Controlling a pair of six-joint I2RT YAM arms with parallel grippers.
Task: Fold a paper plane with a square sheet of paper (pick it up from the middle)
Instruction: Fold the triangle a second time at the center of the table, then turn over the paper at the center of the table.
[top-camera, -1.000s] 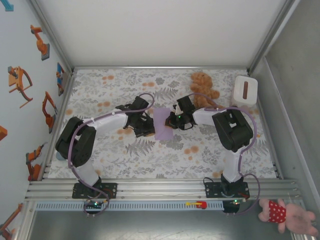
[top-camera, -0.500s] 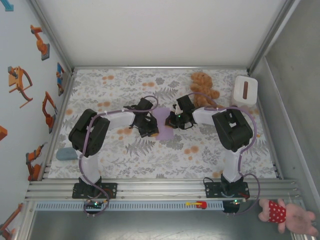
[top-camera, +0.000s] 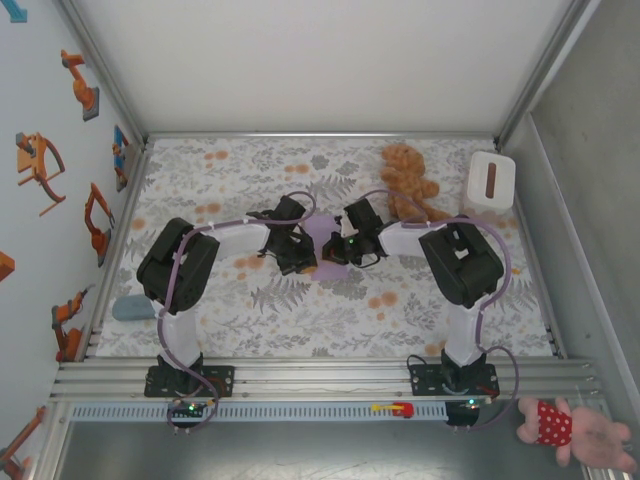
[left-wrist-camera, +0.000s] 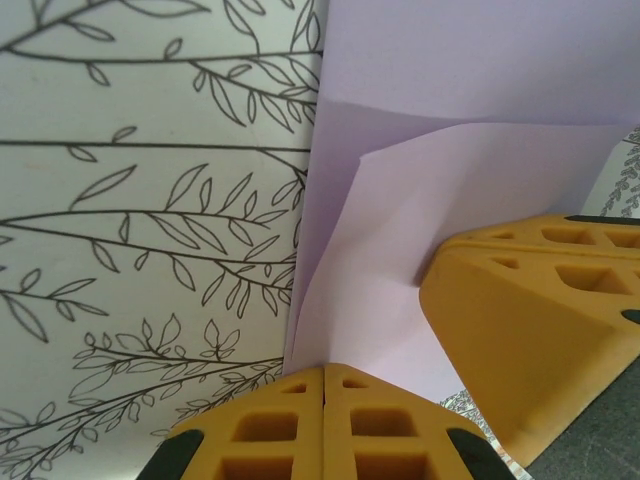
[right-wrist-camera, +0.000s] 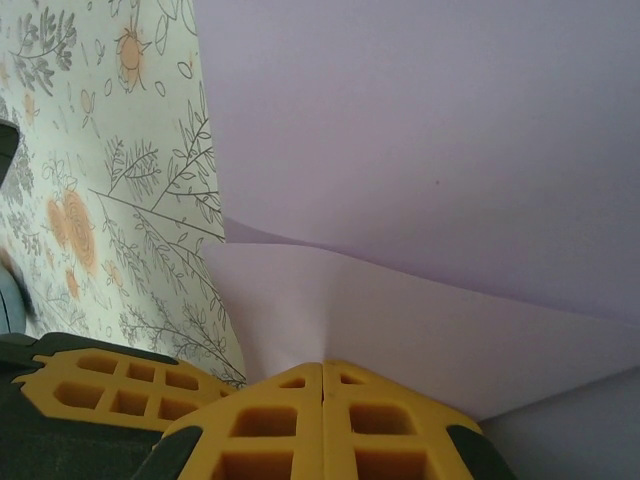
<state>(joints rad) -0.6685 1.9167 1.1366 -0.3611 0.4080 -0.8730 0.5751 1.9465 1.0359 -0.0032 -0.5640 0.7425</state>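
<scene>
The left gripper (left-wrist-camera: 325, 385) and right gripper (right-wrist-camera: 323, 380) stand almost nose to nose, each clamped on the buckled lavender sheet (top-camera: 322, 230), so nothing passes between the two sets of jaws. Beyond the right jaws and slightly to their right, the brown teddy bear (top-camera: 405, 175) blocks the way, with the white box (top-camera: 491, 180) further right. Beyond the left jaws, and nearer than both pairs, the flowered table (top-camera: 220, 170) lies open.

The left arm (top-camera: 225, 236) and right arm (top-camera: 400, 235) have white links between bulky black joint housings. A pale purple cable (top-camera: 508, 262) loops along each. Small green lights glow near the black base plates (top-camera: 190, 380). The jaws are yellow-orange plastic with rectangular moulded pockets and black trim.
</scene>
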